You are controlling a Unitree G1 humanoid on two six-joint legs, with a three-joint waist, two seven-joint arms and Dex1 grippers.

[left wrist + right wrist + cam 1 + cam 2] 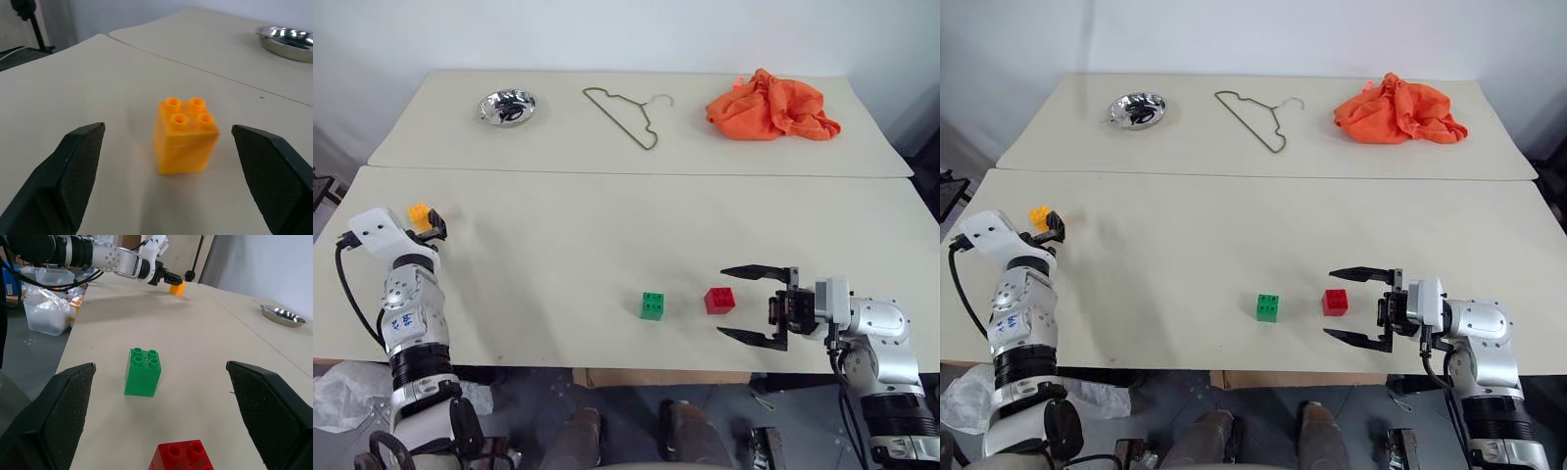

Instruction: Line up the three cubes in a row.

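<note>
The near table (558,255) carries the three cubes; a second table (558,137) butts against its far edge. On that far table lie an orange cloth (771,108) toward the right, a wire hanger (628,115) in the middle and a steel bowl (507,106) toward the left. The left hand (166,181) reaches level over the near table's left side, fingers spread wide, and the orange cube (185,135) stands upright on the table between the fingertips, touching neither. The right hand (751,305) sits at the near right, pointing left, also spread wide and gripping nothing. The red cube (720,300) stands just off its fingertips, apart from them. The green cube (653,305) stands near the red one, to its left, with a gap between; the orange cube is well apart from both, far to the left
</note>
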